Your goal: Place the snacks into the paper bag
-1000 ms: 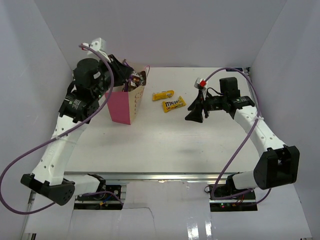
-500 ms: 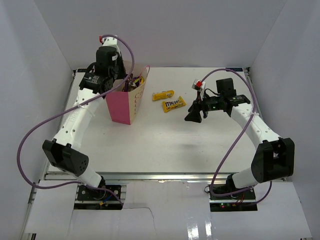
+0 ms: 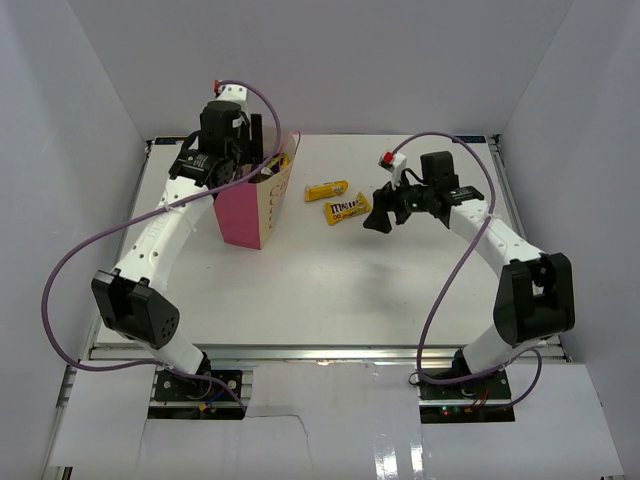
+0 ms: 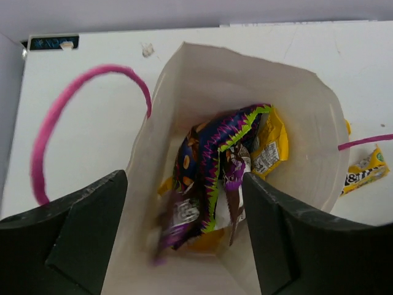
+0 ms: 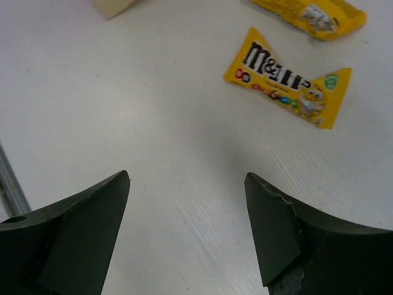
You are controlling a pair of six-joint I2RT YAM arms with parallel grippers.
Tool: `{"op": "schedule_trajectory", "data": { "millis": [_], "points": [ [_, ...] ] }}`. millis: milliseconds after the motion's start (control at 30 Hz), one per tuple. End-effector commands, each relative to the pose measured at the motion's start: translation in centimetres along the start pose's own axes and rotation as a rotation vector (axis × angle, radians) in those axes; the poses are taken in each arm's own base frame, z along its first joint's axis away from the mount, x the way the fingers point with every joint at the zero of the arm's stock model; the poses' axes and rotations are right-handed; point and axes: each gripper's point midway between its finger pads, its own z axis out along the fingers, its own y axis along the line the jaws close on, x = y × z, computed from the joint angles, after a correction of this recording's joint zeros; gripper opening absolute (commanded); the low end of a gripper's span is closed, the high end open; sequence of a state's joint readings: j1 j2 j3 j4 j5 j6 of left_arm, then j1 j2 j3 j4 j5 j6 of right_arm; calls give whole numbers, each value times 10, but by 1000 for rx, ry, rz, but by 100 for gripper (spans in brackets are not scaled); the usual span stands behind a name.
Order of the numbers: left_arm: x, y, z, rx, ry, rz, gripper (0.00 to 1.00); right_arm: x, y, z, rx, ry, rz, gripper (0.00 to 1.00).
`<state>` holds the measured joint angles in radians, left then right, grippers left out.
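Note:
The pink paper bag (image 3: 243,212) stands upright at the back left of the table. My left gripper (image 3: 243,163) hovers over its mouth, open and holding nothing. Looking down inside the paper bag (image 4: 184,67), I see the large purple chip bag (image 4: 212,147), a yellow packet (image 4: 271,142) and a blurred small purple wrapper (image 4: 175,222) below my left gripper (image 4: 183,178). Two yellow packets (image 3: 327,190) (image 3: 347,208) lie on the table right of the bag. My right gripper (image 3: 378,216) is open just right of them, above the table. The M&M's packet (image 5: 284,77) lies beyond my right gripper (image 5: 187,178).
A thin pink loop handle (image 4: 58,120) hangs out over the table on the bag's left side. Another yellow packet (image 5: 313,12) lies at the top edge of the right wrist view. White walls enclose the table on three sides.
My left gripper has come down over the bag's mouth and opened, and a small purple wrapper is falling inside. My right gripper has moved left toward the yellow packets and opened wider.

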<state>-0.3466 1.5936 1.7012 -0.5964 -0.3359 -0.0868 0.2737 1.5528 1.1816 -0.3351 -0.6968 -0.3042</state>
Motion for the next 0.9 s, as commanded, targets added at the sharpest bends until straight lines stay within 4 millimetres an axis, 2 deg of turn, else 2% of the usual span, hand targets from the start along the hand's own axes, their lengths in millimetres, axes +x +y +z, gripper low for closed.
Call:
{"op": "schedule_trajectory", "data": {
  "millis": [0, 33, 67, 100, 133, 167, 200, 233, 267, 300, 333, 367, 400, 433, 467, 500, 533, 567, 600, 633, 733, 767, 833, 867],
  "points": [
    [-5, 1, -10, 20, -25, 3, 88, -50, -48, 18, 268, -126, 103, 82],
    [-7, -1, -12, 32, -27, -2, 92, -51, -64, 21, 344, -128, 163, 83],
    [-13, -2, -17, 45, -41, -13, 96, -37, -75, 39, 361, -85, 246, 83],
    [-18, -3, -22, 60, -51, -18, 97, -57, -81, 42, 374, -116, 311, 84],
    [-21, -8, -27, 92, -53, -24, 97, -48, -85, 49, 382, -69, 366, 85],
    [-33, -8, -38, 111, -83, -48, 97, -35, -91, 68, 360, -26, 402, 86],
    [-37, -9, -46, 130, -93, -59, 97, -50, -90, 73, 307, -45, 361, 86],
    [-41, -13, -55, 164, -106, -70, 97, -53, -88, 79, 252, -41, 294, 86],
    [-41, -13, -61, 176, -108, -81, 98, -44, -83, 89, 165, 2, 202, 86],
    [-51, -9, -84, 190, -149, -121, 98, -63, -80, 87, 59, 1, -158, 85],
    [-52, -8, -95, 207, -161, -140, 98, -61, -67, 87, -45, 12, -270, 85],
    [-50, -7, -105, 219, -168, -162, 98, -46, -68, 88, -79, 63, -324, 85],
    [-45, -3, -126, 237, -186, -206, 98, -44, -72, 88, -94, 81, -412, 84],
    [-40, -2, -135, 248, -187, -229, 98, -51, -81, 88, -103, 85, -635, 84],
    [-33, -3, -144, 270, -185, -253, 98, -39, -88, 95, -129, 117, -703, 84],
    [-10, -6, -141, 279, -142, -268, 98, -23, -88, 93, -170, 179, -746, 82],
    [-8, -3, -161, 303, -166, -331, 98, -31, -95, 93, -185, 186, -897, 82],
    [1, -6, -166, 324, -151, -358, 98, -16, -101, 101, -216, 218, -917, 81],
    [9, -7, -169, 337, -141, -387, 98, -10, -104, 102, -227, 252, -929, 80],
    [25, -8, -173, 347, -118, -441, 98, -14, -109, 103, -230, 252, -978, 79],
    [48, -12, -178, 365, -89, -555, 98, 6, -118, 118, -269, 284, -961, 78],
    [52, -13, -179, 374, -88, -578, 98, 0, -121, 120, -258, 279, -969, 78],
    [50, -18, -182, 414, -111, -614, 98, 5, -122, 126, -265, 292, -956, 76],
    [57, -24, -183, 446, -90, -640, 98, 11, -123, 130, -277, 299, -947, 75]
  ]
}}
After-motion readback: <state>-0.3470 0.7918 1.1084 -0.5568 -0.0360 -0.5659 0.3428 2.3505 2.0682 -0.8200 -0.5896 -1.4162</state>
